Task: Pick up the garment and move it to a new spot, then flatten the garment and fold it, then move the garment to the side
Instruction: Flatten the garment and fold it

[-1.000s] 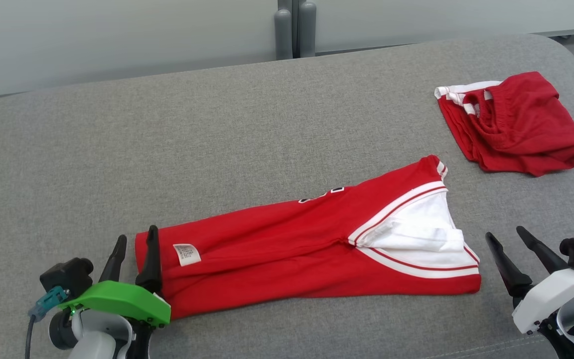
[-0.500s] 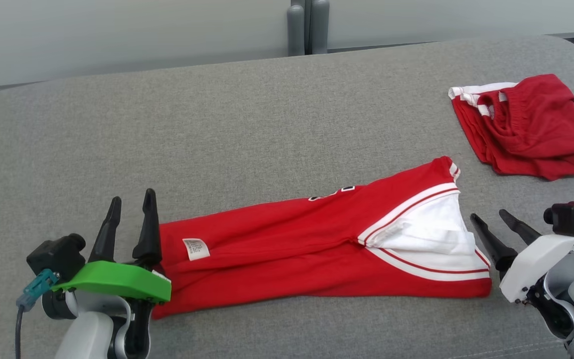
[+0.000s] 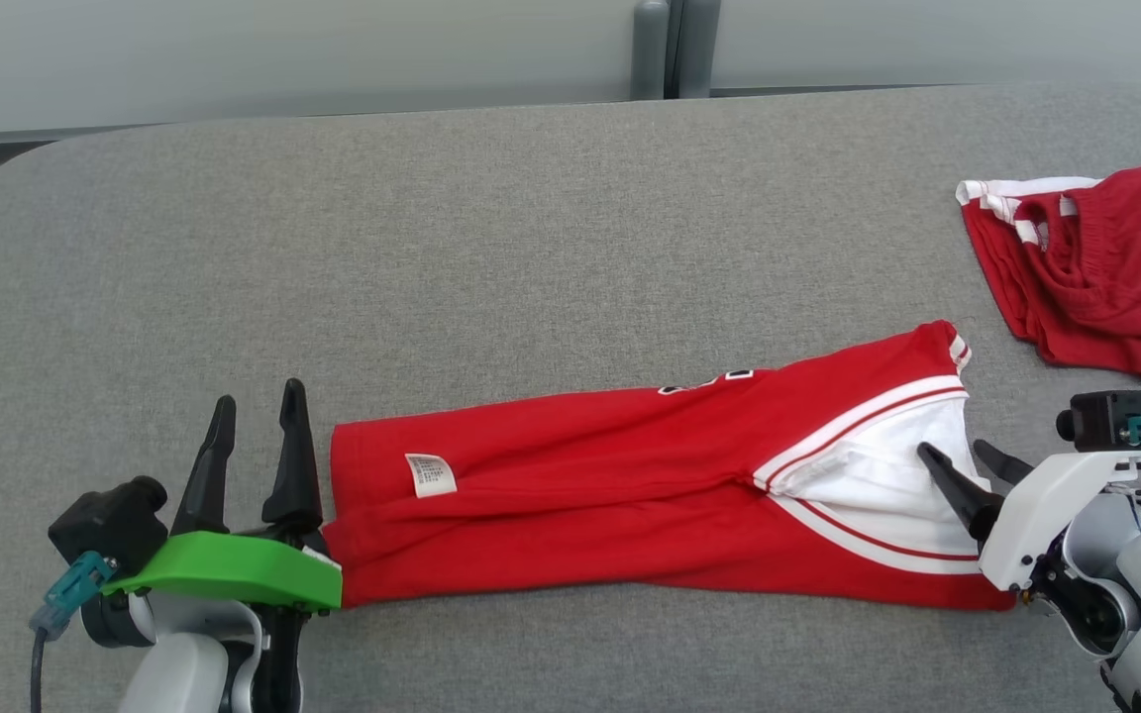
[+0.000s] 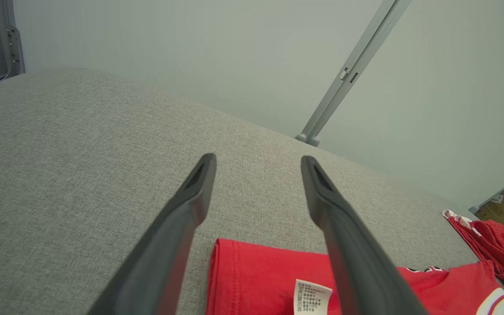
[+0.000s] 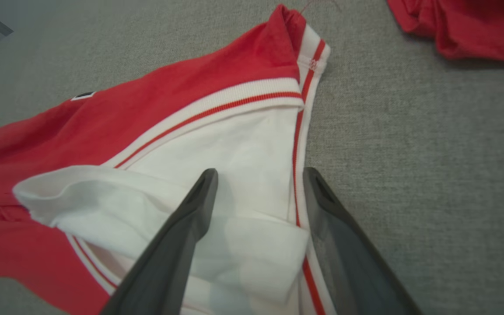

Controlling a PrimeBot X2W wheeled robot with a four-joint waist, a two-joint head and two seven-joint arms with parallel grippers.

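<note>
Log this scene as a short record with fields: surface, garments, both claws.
surface: grey top
garment: jersey, red with white trim, lying in a long strip, label showing
other cloth: shorts, red, bunched, apart from the jersey, far right
left claw: open, at the jersey's hem end, holding nothing
right claw: open, tips at the white collar end, holding nothing

The red jersey (image 3: 580,505) stretches across the near side of the grey cushion (image 3: 432,248). Beyond the jersey the cushion lies bare to its far edge, open for passage. Past the jersey's right end, crumpled red shorts (image 3: 1115,277) block the far corner, with bare cushion between.
</note>
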